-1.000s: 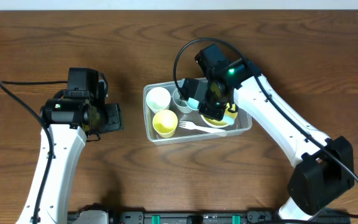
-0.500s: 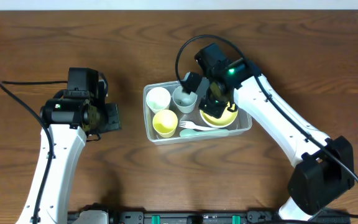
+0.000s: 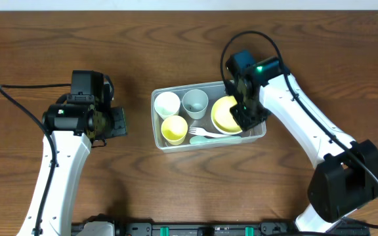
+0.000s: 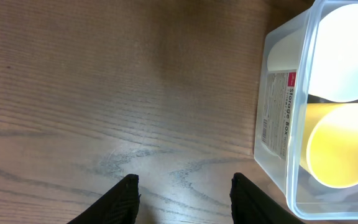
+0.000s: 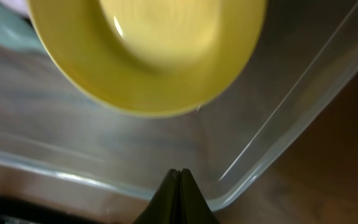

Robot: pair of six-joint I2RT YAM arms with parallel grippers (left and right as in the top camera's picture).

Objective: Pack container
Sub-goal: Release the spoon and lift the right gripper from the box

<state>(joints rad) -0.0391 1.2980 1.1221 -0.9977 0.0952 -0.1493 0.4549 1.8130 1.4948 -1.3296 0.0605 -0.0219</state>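
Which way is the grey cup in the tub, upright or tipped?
Upright: the grey cup shows its round open mouth to the overhead camera, inside the container.

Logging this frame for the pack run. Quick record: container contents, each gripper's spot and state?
container: clear, on wooden table
contents: white cup, grey cup, yellow cup, yellow bowl, pale fork
left gripper: open, empty, over table left of container
right gripper: shut, empty, above container's right end, beside bowl
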